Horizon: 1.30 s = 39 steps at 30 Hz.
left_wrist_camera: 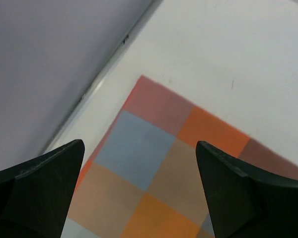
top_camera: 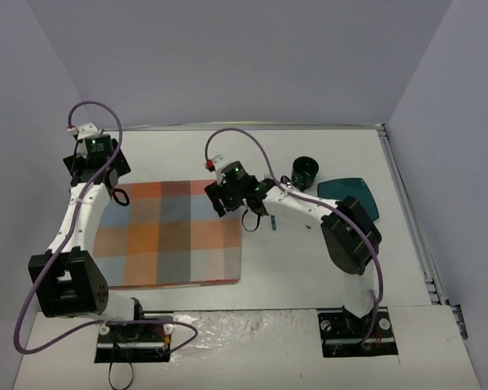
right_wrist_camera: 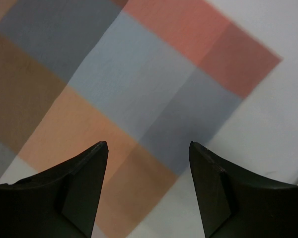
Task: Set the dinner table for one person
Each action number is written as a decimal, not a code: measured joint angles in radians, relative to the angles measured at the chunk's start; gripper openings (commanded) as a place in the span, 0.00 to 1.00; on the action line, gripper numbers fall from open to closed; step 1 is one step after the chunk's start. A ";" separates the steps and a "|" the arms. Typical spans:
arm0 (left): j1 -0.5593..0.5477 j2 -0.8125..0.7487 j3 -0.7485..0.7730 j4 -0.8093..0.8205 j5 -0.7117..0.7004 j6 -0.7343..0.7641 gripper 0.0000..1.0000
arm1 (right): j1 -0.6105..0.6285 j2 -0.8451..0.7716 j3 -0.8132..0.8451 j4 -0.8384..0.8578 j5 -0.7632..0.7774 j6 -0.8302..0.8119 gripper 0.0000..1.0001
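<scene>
1. The dinner table [top_camera: 309, 268] is the big white top that everything sits on.
2. A checked cloth mat [top_camera: 171, 236] lies flat on the table's left half. Its near edge runs along the table's near edge, a little way in from it.
3. The left pincer [left_wrist_camera: 139, 146] hangs over the mat's far left corner. It is open wide and nothing is between its fingers.
4. The right pincer [right_wrist_camera: 148, 146] hangs over the mat's far right corner. It is open too, and it holds nothing.
5. The fingers do not touch the cloth but just float above it.
6. A dark cup [top_camera: 305, 172] stands on the right half of the table, closer to the far edge than to the near one.
7. A blue-green plate [top_camera: 350, 197] lies just beside the cup, closer to the table's right edge.
8. I think the mat step is not done yet, though the mat looks smooth and straight and no pincer grips it.
9. The mat has nothing on it, so most of the job is left to do.
10. Next should come more straightening of the mat, and then the plate. The right arm is nearer to it.
11. That arm needs to lift up first, so it does not drag the cloth.
12. Then it must pinch the plate by its rim, because the plate lies low and flat, and put it in the middle of the mat.
</scene>
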 measured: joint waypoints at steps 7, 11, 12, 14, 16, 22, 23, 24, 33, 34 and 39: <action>0.002 0.126 -0.128 -0.072 0.060 -0.038 0.90 | 0.143 0.001 -0.191 0.073 -0.007 0.019 0.63; 0.009 0.185 -0.145 -0.084 0.055 -0.050 0.88 | 0.183 -0.015 -0.259 0.136 0.019 0.028 0.62; 0.012 0.201 -0.145 -0.085 0.052 -0.052 0.87 | 0.190 -0.021 -0.273 0.152 0.026 0.030 0.62; 0.021 0.246 -0.138 -0.093 0.045 -0.055 0.82 | 0.203 -0.029 -0.298 0.182 0.042 0.038 0.62; 0.033 0.297 -0.132 -0.096 0.046 -0.064 0.81 | 0.213 -0.037 -0.320 0.207 0.058 0.043 0.62; 0.052 0.326 -0.107 -0.105 0.025 -0.082 0.81 | 0.261 -0.049 -0.350 0.240 0.088 0.063 0.62; 0.053 0.327 -0.107 -0.106 0.022 -0.084 0.81 | 0.269 -0.050 -0.351 0.242 0.092 0.067 0.62; 0.053 0.327 -0.107 -0.106 0.019 -0.084 0.81 | 0.277 -0.050 -0.352 0.244 0.094 0.069 0.62; 0.053 0.325 -0.107 -0.118 0.000 -0.091 0.86 | 0.295 -0.050 -0.347 0.236 0.109 0.079 0.62; 0.053 0.324 -0.107 -0.123 -0.006 -0.093 0.86 | 0.295 -0.050 -0.343 0.228 0.110 0.079 0.62; 0.072 0.322 -0.107 -0.139 -0.013 -0.098 0.87 | 0.291 -0.050 -0.329 0.191 0.114 0.078 0.62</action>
